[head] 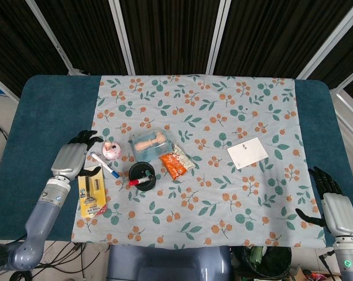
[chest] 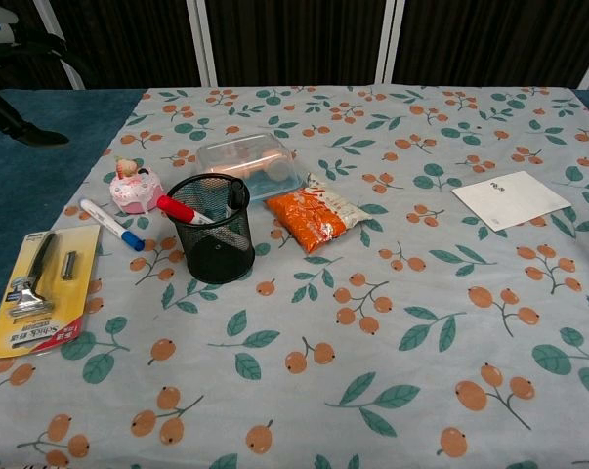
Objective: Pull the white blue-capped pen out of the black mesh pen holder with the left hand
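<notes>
Now the pen (chest: pixel 110 224) is lying flat on the surface near its left edge, between the razor card (chest: pixel 38 288) and the holder (chest: pixel 212 230), out of the mesh. Left robot hand (head: pixel 74 157) is hovering beside it, fingers apart, holding nothing; task looks done.
</notes>
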### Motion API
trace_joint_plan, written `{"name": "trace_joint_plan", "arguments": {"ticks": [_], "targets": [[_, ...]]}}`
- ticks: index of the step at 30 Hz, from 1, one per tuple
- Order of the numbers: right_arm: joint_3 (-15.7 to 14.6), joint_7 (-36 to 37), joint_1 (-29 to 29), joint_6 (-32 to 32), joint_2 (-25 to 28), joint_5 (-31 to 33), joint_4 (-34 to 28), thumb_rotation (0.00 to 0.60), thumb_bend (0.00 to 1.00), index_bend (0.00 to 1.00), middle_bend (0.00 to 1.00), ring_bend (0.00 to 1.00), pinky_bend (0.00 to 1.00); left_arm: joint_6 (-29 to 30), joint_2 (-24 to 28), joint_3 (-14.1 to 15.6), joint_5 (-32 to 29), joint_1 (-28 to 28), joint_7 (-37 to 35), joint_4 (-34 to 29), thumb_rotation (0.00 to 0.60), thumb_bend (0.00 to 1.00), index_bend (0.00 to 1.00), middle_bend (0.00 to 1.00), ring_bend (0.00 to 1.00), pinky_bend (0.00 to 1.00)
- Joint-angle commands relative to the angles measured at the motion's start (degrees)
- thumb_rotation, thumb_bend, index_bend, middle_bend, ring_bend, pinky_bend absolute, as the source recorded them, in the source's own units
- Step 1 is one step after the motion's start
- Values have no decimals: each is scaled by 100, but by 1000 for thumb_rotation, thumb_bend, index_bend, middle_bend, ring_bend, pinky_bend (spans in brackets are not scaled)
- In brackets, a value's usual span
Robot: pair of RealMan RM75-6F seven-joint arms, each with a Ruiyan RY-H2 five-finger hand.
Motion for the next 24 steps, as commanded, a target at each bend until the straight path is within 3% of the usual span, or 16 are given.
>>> {"name": "trace_joint_plan", "arguments": {"ticks": [1,7,12,16,24], "targets": [[-3,-17,-2,2,-3,-1,3,600,279,0,0,0,128,78,214,54,297,247,-337,-75,600,209,109,41,0,135],[-7,-89,4,16,-10,-27,37,600,278,0,0,0,128,451,487,509,1370,794,-637,22,600,127,21,0,0,31],[-12,-182,4,73,-37,-95,100,600,273,0,0,0,128,1379,535,1207,2840,1611,-872,484,600,54,0,0,0,0],[-23,-306,-6,139,-64,-157,156,600,222,0,0,0,128,2040,397,1618,3610,2233,-1220,1076,600,46,0,0,0,0],[-57,-474,-20,313,-131,-388,284,600,200,0,0,0,128,2567,256,1840,4133,2862,-1467,1864,600,46,0,0,0,0]]}}
